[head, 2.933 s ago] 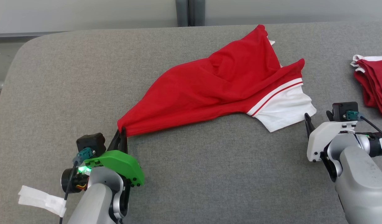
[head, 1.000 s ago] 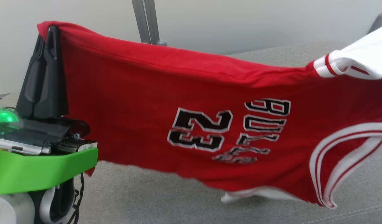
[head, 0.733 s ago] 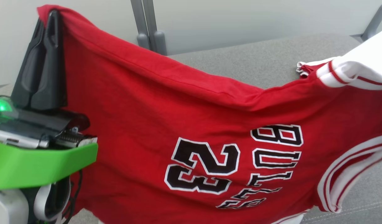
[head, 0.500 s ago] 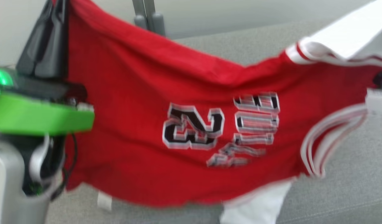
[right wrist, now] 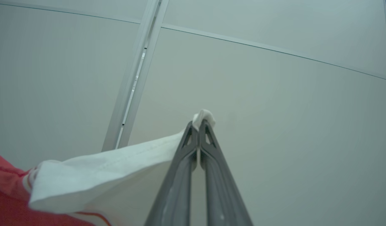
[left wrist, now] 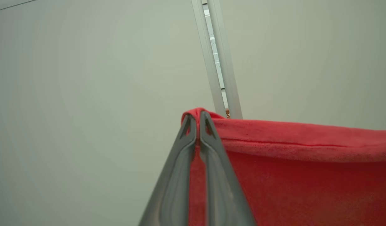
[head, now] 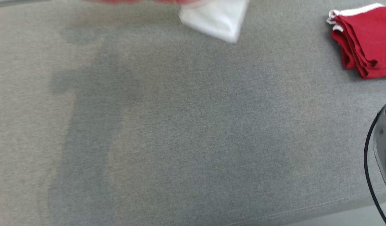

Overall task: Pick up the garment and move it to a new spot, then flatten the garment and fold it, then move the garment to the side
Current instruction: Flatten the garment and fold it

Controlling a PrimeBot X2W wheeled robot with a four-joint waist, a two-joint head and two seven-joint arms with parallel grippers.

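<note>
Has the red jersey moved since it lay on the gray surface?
Yes: the red jersey is up off that surface, pinched by left gripper and right gripper; a white sleeve dangles left of the folded red stack.

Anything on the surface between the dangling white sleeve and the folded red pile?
Nothing; the head view shows bare grey surface between the white sleeve and the folded red pile.

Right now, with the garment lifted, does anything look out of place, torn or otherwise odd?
Nothing stands out. The left claw pinches a red corner of the garment, the right claw pinches its white sleeve, and no tear shows. A folded red pile lies on the grey surface.
</note>
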